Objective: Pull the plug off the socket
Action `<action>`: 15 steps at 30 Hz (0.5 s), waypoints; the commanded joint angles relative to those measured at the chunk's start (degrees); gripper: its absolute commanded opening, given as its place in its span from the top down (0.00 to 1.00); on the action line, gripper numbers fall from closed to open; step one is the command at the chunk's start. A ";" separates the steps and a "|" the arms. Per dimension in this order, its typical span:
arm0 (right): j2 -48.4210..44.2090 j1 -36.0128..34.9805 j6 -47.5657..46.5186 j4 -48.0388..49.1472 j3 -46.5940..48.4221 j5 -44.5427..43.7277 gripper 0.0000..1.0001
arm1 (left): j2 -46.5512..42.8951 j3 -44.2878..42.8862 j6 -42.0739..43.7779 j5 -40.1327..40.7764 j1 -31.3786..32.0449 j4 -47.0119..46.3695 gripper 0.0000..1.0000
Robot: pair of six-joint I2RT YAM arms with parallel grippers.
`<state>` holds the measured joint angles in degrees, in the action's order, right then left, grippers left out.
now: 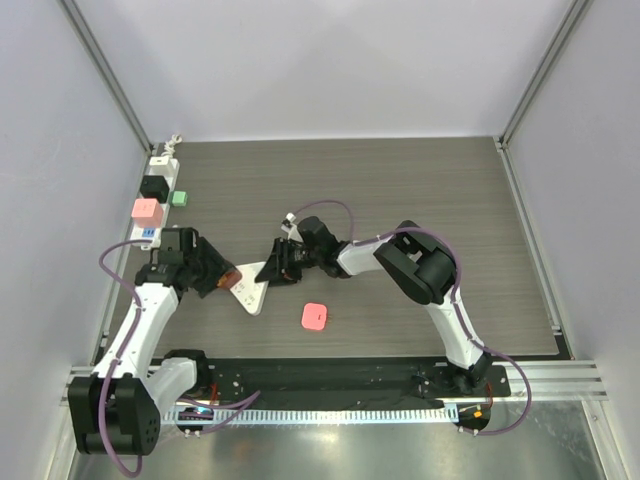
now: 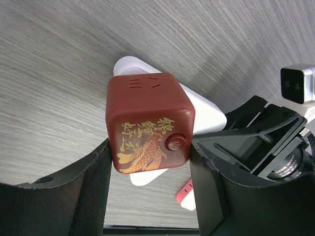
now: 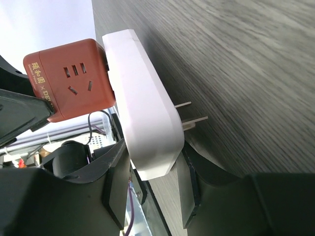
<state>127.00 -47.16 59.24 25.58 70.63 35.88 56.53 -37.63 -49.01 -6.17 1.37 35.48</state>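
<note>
While arms bend inward, left claw (image 2: 147, 164) pinches red plug (image 2: 147, 118) (right claw (image 3: 153, 172), white socket (image 3: 142, 103)).

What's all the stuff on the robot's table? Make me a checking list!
Surface: dark wood-grain table.
Job's things: red-brown cube pressed against the white adapter, no gap seen.
Clutter: small pink block lying loose; power strip at the left edge, with a black plug and a pink plug.
Grippers: left gripper shut on the cube; right gripper shut on the adapter.
Cables: purple cables loop along both arms.
Surroundings: pale walls, metal frame posts.
</note>
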 commanded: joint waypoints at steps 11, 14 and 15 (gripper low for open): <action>0.36 -1.35 -11.42 -18.46 2.22 -20.66 0.99 | -0.55 -6.49 -0.73 -3.75 1.01 4.15 1.00; 0.35 -2.06 -12.74 -21.36 3.63 -23.04 0.99 | 0.50 -8.24 -0.65 -4.46 1.01 4.50 1.00; 0.35 -2.24 -13.27 -22.58 3.90 -23.57 0.99 | 0.94 -8.95 -0.12 -4.37 1.01 4.85 1.00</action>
<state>124.99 -49.32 53.30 16.80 74.43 30.68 57.93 -40.77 -49.23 -4.01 1.48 39.97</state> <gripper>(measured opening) 0.434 0.593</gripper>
